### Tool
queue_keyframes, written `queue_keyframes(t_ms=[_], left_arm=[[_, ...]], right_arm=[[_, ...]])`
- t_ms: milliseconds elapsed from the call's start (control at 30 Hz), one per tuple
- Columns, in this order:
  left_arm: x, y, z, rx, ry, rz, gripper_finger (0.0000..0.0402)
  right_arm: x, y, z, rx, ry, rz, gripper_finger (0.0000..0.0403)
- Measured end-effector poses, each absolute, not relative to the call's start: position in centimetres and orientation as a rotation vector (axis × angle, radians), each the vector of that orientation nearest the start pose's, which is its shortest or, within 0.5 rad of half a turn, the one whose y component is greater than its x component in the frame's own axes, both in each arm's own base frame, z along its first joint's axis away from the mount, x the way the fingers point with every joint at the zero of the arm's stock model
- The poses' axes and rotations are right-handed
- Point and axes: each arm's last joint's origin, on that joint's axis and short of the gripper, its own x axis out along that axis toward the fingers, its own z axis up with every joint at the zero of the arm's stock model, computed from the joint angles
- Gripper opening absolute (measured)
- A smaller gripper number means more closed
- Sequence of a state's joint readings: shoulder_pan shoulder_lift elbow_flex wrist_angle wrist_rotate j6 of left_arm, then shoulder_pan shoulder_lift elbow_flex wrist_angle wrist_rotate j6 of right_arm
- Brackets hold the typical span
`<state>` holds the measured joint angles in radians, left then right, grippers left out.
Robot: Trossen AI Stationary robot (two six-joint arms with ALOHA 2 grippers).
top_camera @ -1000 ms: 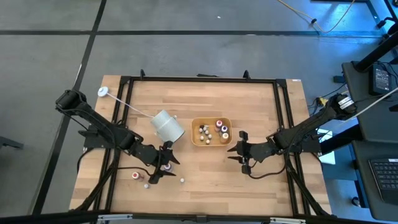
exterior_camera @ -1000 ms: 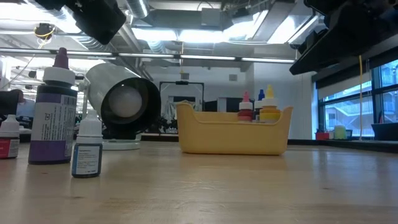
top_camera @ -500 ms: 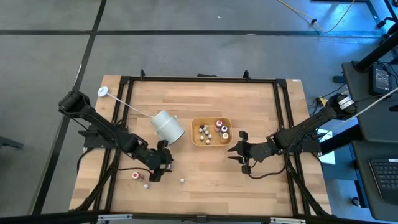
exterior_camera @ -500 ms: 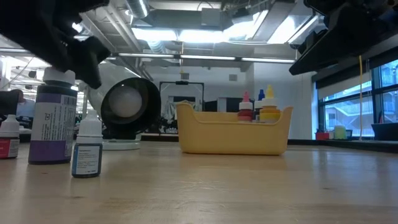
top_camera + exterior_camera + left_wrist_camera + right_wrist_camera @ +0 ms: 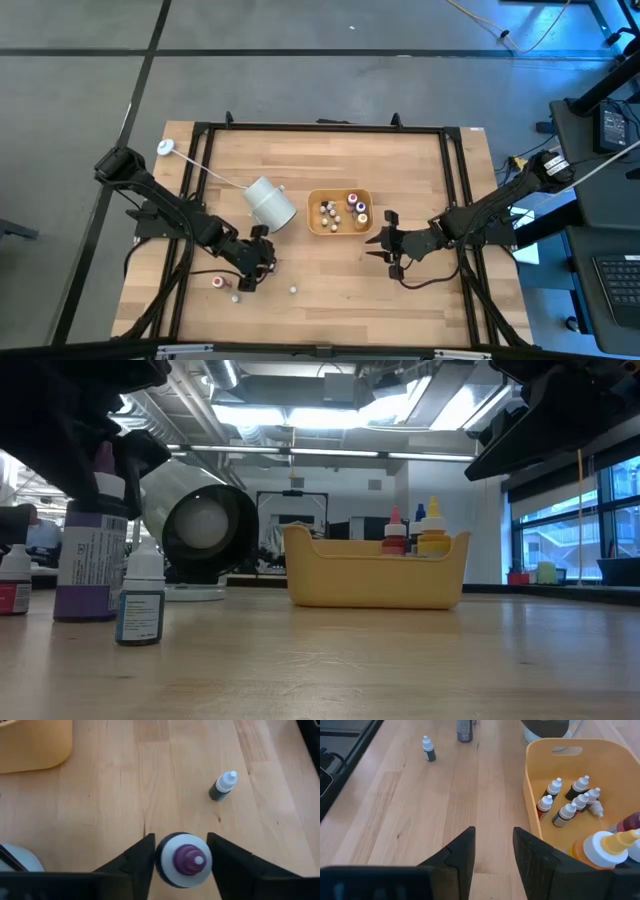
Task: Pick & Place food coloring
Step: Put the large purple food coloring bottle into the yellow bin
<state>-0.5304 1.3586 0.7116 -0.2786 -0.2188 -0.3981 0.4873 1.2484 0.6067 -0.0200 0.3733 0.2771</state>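
1. In the high view, the pale wooden table (image 5: 330, 190) fills the frame's centre, with the yellow-orange rounded tray (image 5: 340, 212) near its middle.
2. Several tiny food coloring bottles (image 5: 328, 212) lie inside that tray.
3. The large white cylindrical lamp stands just left of the tray.
4. The left gripper (image 5: 252, 271) sits lower left of the lamp, around a purple-capped bottle (image 5: 184, 859).
5. A small dark bottle (image 5: 292, 289) stands right of that gripper; a red-labelled bottle (image 5: 217, 283) stands left.
6. The right gripper (image 5: 383, 243) is just right of the tray.

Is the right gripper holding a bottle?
No, the right gripper has only bare table between its fingers, beside the yellow tray.
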Motion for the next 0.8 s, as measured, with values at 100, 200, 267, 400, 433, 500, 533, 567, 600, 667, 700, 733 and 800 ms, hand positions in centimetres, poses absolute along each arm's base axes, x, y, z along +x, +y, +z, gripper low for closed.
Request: queue_keyframes(t_ms=[100,200,267,400,433,500,533,567,600,667,700,733,800], left_arm=[[22.3,-12.4,18.6,-0.045,0.881,-0.110,0.0135],[22.5,-12.4,18.7,-0.057,0.866,-0.116,0.0115],[22.7,-12.6,19.0,-0.084,0.833,-0.120,0.0115],[23.3,-12.8,19.7,-0.127,0.749,-0.137,0.0115],[23.6,-12.9,20.1,-0.122,0.730,-0.144,0.0115],[24.3,-13.0,21.5,-0.114,0.673,-0.149,0.0115],[24.7,-13.0,22.2,-0.112,0.640,-0.141,0.0115],[25.1,-13.0,23.1,-0.110,0.607,-0.125,0.0115],[25.6,-12.8,23.8,-0.103,0.578,-0.105,0.0115],[26.4,-12.3,25.5,-0.085,0.517,-0.066,0.0115],[26.8,-12.0,26.3,-0.074,0.489,-0.046,0.0115],[27.2,-11.6,27.0,-0.059,0.466,-0.026,0.0115],[28.1,-10.6,27.9,-0.029,0.425,0.022,0.0115]], right_arm=[[22.0,10.5,19.7,-0.007,0.609,0.026,0.0134],[22.0,10.5,19.7,-0.009,0.609,0.026,0.0134],[22.0,10.5,19.7,-0.009,0.609,0.026,0.0134],[22.0,10.5,19.7,-0.008,0.609,0.026,0.0134],[22.0,10.5,19.7,-0.008,0.609,0.026,0.0134],[22.0,10.5,19.7,-0.009,0.609,0.026,0.0134],[22.0,10.5,19.7,-0.009,0.609,0.026,0.0134],[22.0,10.5,19.7,-0.009,0.609,0.026,0.0134],[22.0,10.4,19.7,-0.009,0.609,0.025,0.0134],[22.0,10.5,19.7,-0.009,0.609,0.025,0.0134],[22.0,10.4,19.7,-0.009,0.609,0.025,0.0134],[22.0,10.5,19.7,-0.009,0.609,0.026,0.0134],[22.0,10.5,19.7,-0.009,0.609,0.026,0.0134]])
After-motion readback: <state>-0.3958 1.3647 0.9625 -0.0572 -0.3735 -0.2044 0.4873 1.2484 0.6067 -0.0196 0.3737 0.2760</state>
